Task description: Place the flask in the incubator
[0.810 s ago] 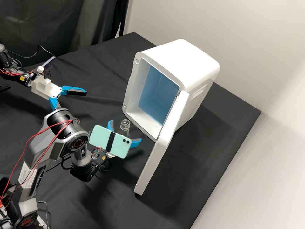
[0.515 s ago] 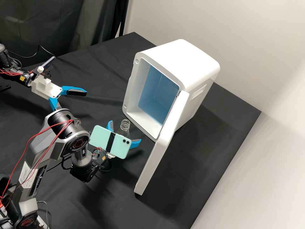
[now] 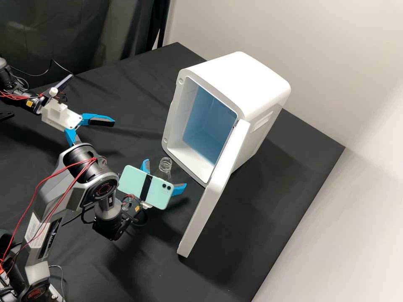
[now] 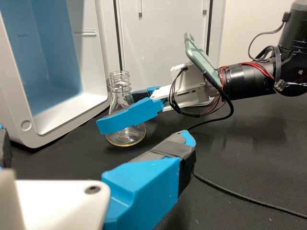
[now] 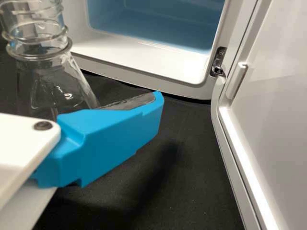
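A clear empty glass flask (image 3: 165, 164) stands upright on the black bench just in front of the white incubator (image 3: 252, 88), whose door (image 3: 214, 184) hangs wide open on a blue interior. My right gripper (image 3: 164, 176) is open around the flask, one blue finger on each side of its body. In the left wrist view the flask (image 4: 120, 88) rests on the bench between those fingers (image 4: 129, 115). The right wrist view has the flask (image 5: 43, 62) beside one finger (image 5: 105, 129). My left gripper (image 3: 90, 132) hangs open and empty to the left, above the bench.
A mint-green phone (image 3: 145, 186) is strapped to the right wrist and hides part of that gripper. Red and black cables run along both arms. The open door stands to the right of the flask. A pale wall lies behind the incubator.
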